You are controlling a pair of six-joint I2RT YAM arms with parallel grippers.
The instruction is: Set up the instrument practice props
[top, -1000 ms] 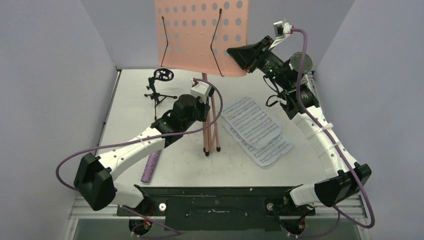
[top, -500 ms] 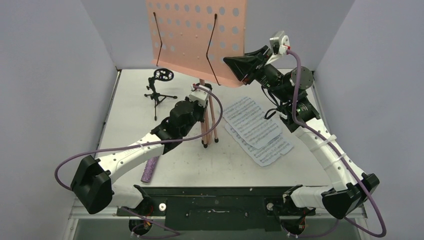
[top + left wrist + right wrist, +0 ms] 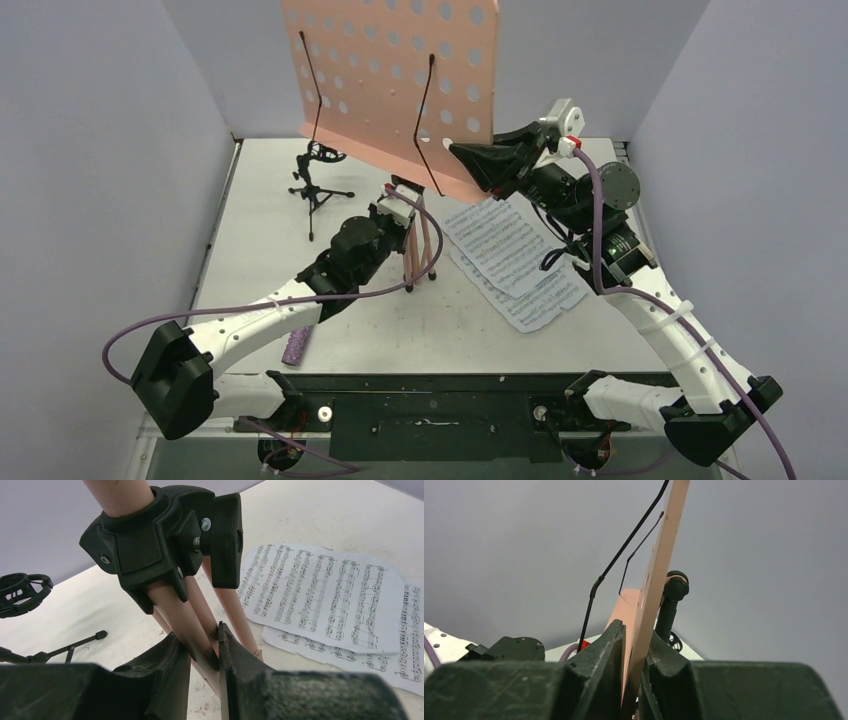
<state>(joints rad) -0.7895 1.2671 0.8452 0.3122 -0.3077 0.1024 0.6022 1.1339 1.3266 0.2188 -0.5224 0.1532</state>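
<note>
Purple glitter microphone (image 3: 300,343) lies flat on the table (image 3: 250,260), well left of the pink music stand (image 3: 390,70) and nearer the arm bases than its feet. Black tripod mic stand (image 3: 318,185) is upright, also left of the music stand, further back, ring mount on top with nothing in it. Left gripper (image 3: 200,652) comes in low from the music stand's left. Its jaws are nearly closed and pinch one pink leg just below the black hub (image 3: 150,545), where the three legs are folded close together. I can't tell whether the feet are touching the table. The music stand sits roughly mid-table with its perforated desk high up, lower edge sloping down to the right and two wire page holders (image 3: 312,85) across the front, no pages on it. Right gripper (image 3: 634,655) is at the desk's lower right corner, jaws almost fully closed and clamped on the thin panel edge, one finger on each face. Sheet-music pages (image 3: 520,265) lie flat and overlapping on the table just right of the music stand's legs, with neither gripper touching them.
</note>
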